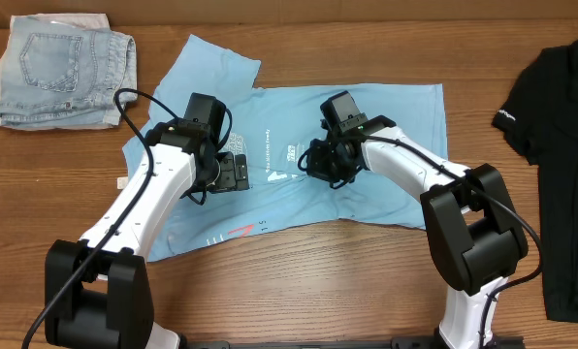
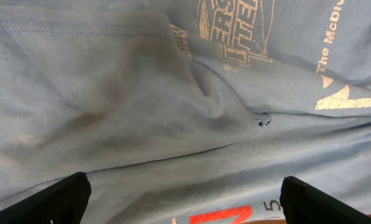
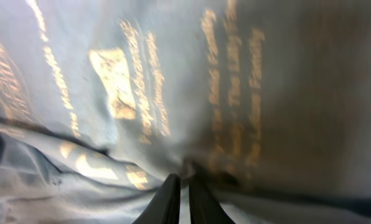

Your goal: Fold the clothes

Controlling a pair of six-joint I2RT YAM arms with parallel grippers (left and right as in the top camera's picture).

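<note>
Wooden bench [image 1: 318, 281] along the bottom edge. Centre frame: sky-blue T-shirt [image 1: 396, 145] lies spread out, print side up, one sleeve toward the upper left. Left gripper [image 1: 234, 173] sits over the shirt left of centre, jaws spread wide, nothing between them; wrist view shows its fingers [image 2: 61, 199] at the lower corners above wrinkled cloth. Right gripper [image 1: 320, 167] at shirt centre, fingers [image 3: 170, 202] pressed together, pinching a fold of blue fabric. Right edge: black T-shirt [image 1: 561, 145]. Upper left: folded denim shorts [image 1: 56, 73].
</note>
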